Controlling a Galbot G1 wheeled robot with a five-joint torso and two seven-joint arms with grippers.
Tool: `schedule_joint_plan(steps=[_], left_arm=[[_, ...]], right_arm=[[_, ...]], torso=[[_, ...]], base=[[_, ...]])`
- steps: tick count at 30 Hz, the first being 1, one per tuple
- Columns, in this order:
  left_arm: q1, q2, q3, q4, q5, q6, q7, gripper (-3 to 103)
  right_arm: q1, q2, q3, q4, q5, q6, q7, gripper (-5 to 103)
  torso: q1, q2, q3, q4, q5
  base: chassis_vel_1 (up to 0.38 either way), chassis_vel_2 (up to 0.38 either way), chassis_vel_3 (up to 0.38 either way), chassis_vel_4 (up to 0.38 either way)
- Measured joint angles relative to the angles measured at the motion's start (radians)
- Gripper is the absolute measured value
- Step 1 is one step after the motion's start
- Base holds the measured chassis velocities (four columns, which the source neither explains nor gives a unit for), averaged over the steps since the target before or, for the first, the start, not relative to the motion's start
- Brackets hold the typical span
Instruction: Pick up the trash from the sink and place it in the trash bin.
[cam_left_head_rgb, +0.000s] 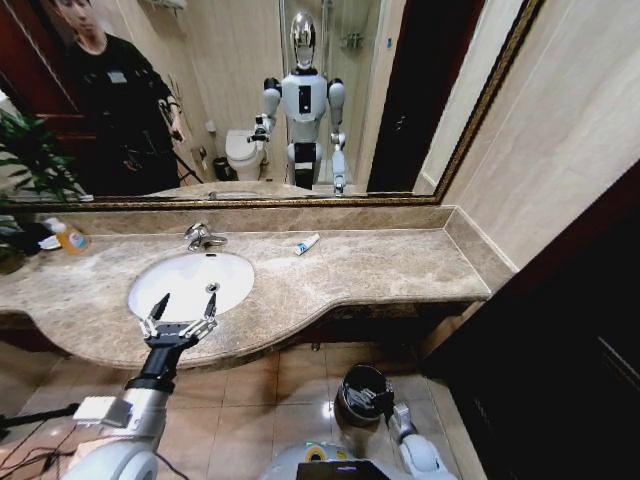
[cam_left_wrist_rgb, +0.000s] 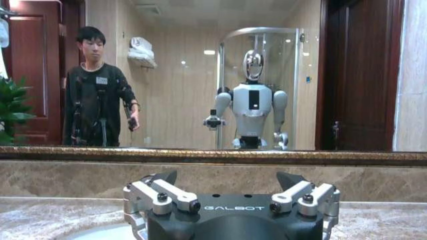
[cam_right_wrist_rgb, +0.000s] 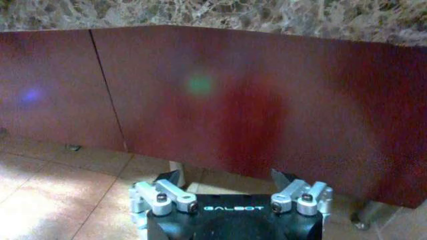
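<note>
Right pincer (cam_left_head_rgb: 385, 400) low near the floor, right beside the trash bin (cam_left_head_rgb: 362, 388); in the head view can't tell if it touches the rim. One bin, dark, shiny rim, standing upright on the tiled floor (cam_left_head_rgb: 290, 375) in front of the table edge. Right wrist view: fingers spread wide, nothing between them (cam_right_wrist_rgb: 230, 181), facing the red-brown cabinet panel (cam_right_wrist_rgb: 267, 110) under the table.

Left pincer (cam_left_head_rgb: 178, 318) hovers over the near rim of the sink (cam_left_head_rgb: 190, 283), jaws wide open, holding nothing. Left wrist view confirms: both fingertips apart (cam_left_wrist_rgb: 227, 181), gap clear.

One sink, white oval basin set in the beige marble table (cam_left_head_rgb: 370, 265). One chrome faucet (cam_left_head_rgb: 203, 237) at its back edge. One drain fitting in the basin; can't make out any trash inside from here.

One white tube (cam_left_head_rgb: 307, 244) with a blue mark lies flat on the table behind and right of the sink, near the back wall, well apart from both pincers.

One bottle of orange liquid (cam_left_head_rgb: 68, 236) at the far left of the table, next to a green plant (cam_left_head_rgb: 30, 165).

Mirror (cam_left_head_rgb: 300, 100) runs along the back wall.
</note>
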Motion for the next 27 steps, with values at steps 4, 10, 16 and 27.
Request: schedule_joint_plan(steps=[4, 10, 16, 27], left_arm=[[0.000, 0.000, 0.000, 0.000, 0.000, 0.000, 0.000, 100], [0.000, 0.000, 0.000, 0.000, 0.000, 0.000, 0.000, 100], [0.000, 0.000, 0.000, 0.000, 0.000, 0.000, 0.000, 100], [0.000, 0.000, 0.000, 0.000, 0.000, 0.000, 0.000, 100]], right_arm=[[-0.008, -0.005, 0.001, 0.013, 0.003, 0.000, 0.002, 99], [-0.056, -0.007, 0.005, 0.092, 0.026, 0.000, 0.002, 100], [-0.162, -0.028, 0.016, 0.272, 0.040, 0.001, -0.001, 100], [-0.397, -0.042, 0.025, 0.706, 0.053, -0.051, 0.004, 100]], torso=[[0.000, 0.000, 0.000, 0.0000, -0.0001], [0.000, 0.000, 0.000, 0.0000, 0.0001], [0.000, 0.000, 0.000, -0.0001, 0.0000], [0.000, 0.000, 0.000, -0.0001, -0.0001]], base=[[0.000, 0.000, 0.000, 0.000], [0.000, 0.000, 0.000, 0.000], [0.000, 0.000, 0.000, 0.000], [0.000, 0.000, 0.000, 0.000]])
